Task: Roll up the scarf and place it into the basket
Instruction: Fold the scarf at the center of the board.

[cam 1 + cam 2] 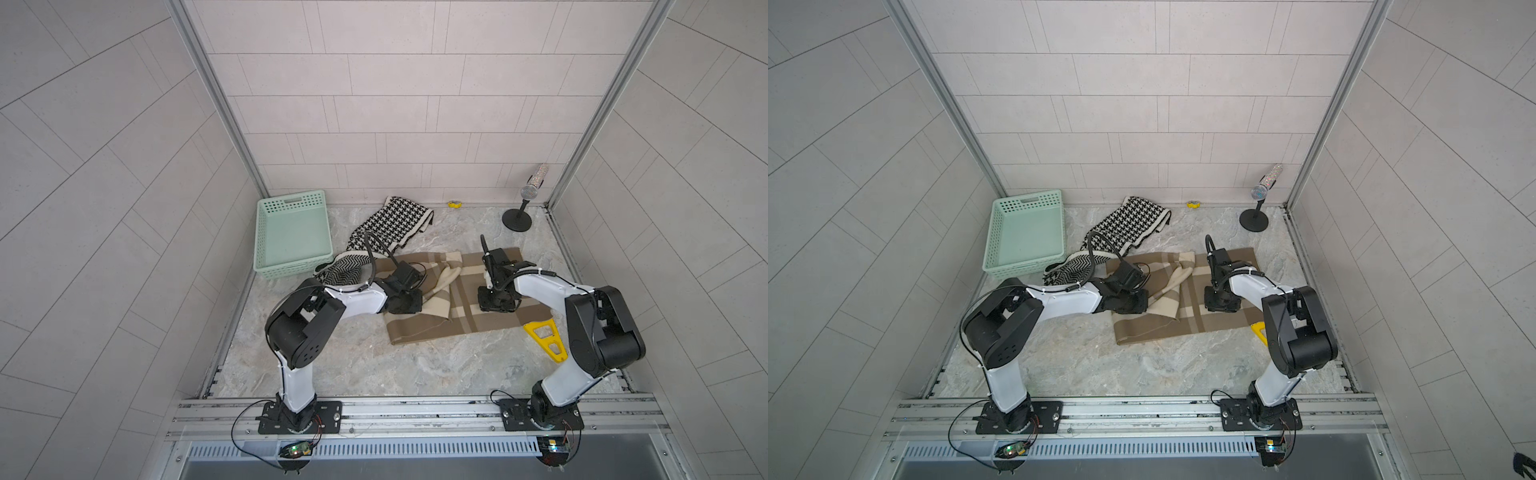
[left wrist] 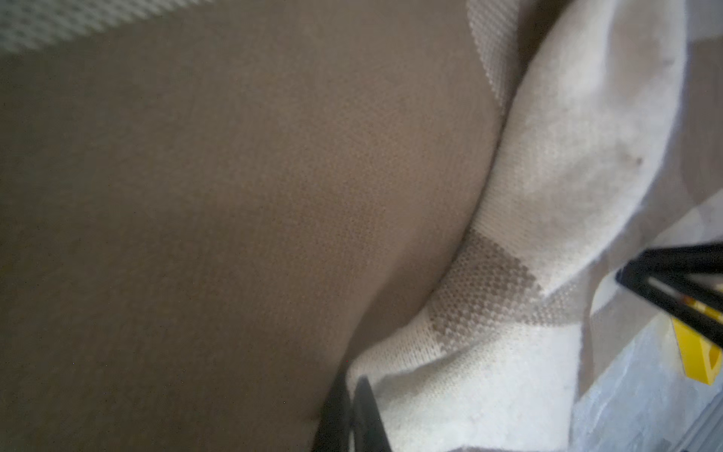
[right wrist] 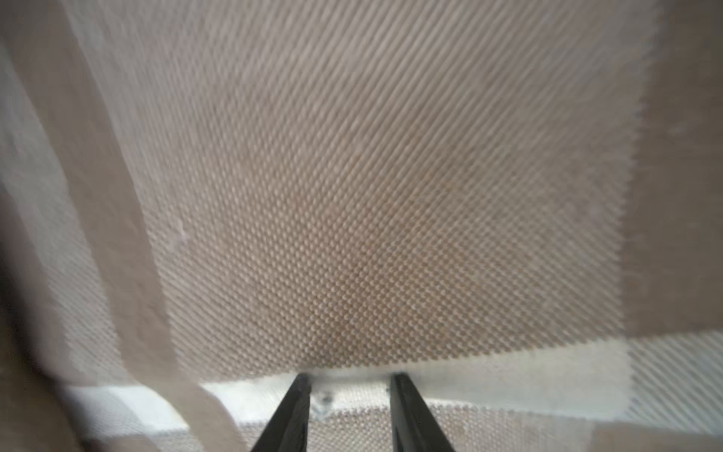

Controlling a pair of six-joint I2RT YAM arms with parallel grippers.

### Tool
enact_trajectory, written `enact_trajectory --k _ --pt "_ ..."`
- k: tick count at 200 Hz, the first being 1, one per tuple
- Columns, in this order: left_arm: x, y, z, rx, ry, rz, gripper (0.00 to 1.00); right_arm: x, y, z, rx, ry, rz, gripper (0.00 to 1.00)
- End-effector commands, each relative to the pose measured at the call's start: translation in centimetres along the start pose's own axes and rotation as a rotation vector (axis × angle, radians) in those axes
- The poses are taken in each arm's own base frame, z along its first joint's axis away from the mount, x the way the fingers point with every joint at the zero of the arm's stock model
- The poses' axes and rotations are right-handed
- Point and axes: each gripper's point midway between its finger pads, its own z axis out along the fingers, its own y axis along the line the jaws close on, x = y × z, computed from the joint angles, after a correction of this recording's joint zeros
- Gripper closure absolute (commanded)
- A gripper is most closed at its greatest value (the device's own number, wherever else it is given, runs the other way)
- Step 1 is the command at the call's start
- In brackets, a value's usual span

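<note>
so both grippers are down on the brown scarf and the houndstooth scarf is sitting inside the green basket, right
Not quite: the green basket is empty. In both top views the houndstooth scarf lies on the table beside it. The left gripper and right gripper are down on the brown scarf.
</note>
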Motion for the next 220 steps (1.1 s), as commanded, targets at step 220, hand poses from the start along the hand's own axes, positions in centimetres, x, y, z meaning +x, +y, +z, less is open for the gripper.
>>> enact_trajectory --k 220 --pt "0.4 0.9 -7.7 0.119 -0.036 0.019 1.00 -14.0 12.3 -2.7 -0.342 -0.211 0.176 0.56"
